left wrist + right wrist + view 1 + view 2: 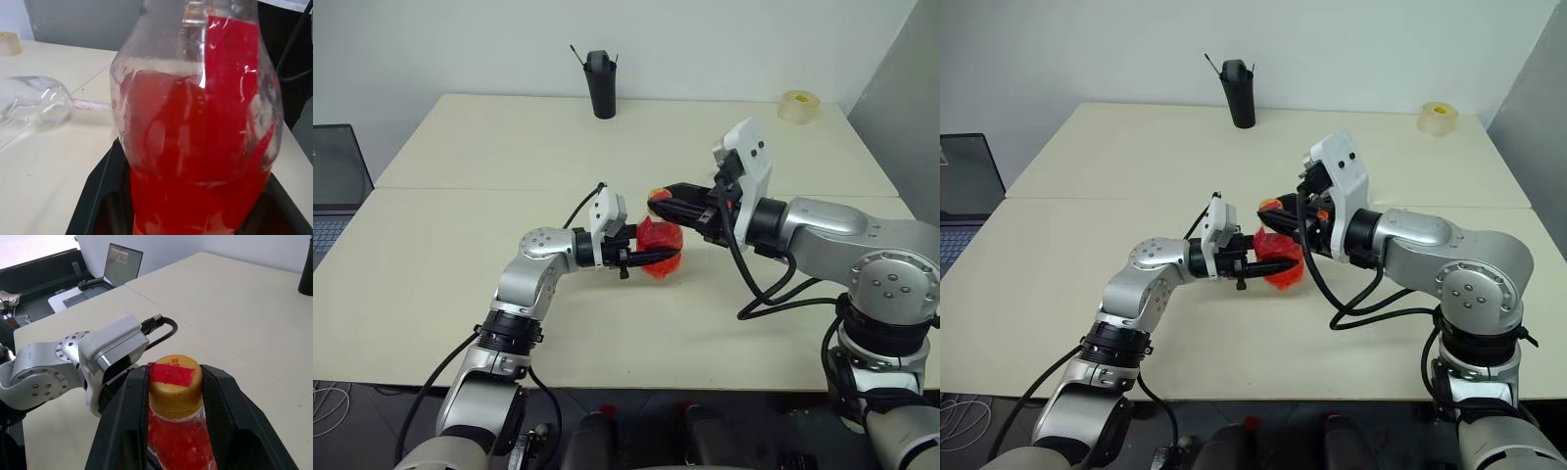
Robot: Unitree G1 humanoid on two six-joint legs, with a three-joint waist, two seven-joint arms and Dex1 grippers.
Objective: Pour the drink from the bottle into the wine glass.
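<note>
Currently your left gripper [651,257] clamps the bulbous body of the bottle [660,240], holding it upright above the desk [450,245]. Your right gripper [175,382] has its fingers [128,406] set on either side of the tan cap [175,382], gripping it. The cap lies directly between those fingers, on the bottle's vertical axis. The drink [195,161] remains inside. The wine glass [34,100] lies on its side on the desk, beyond the bottle.
</note>
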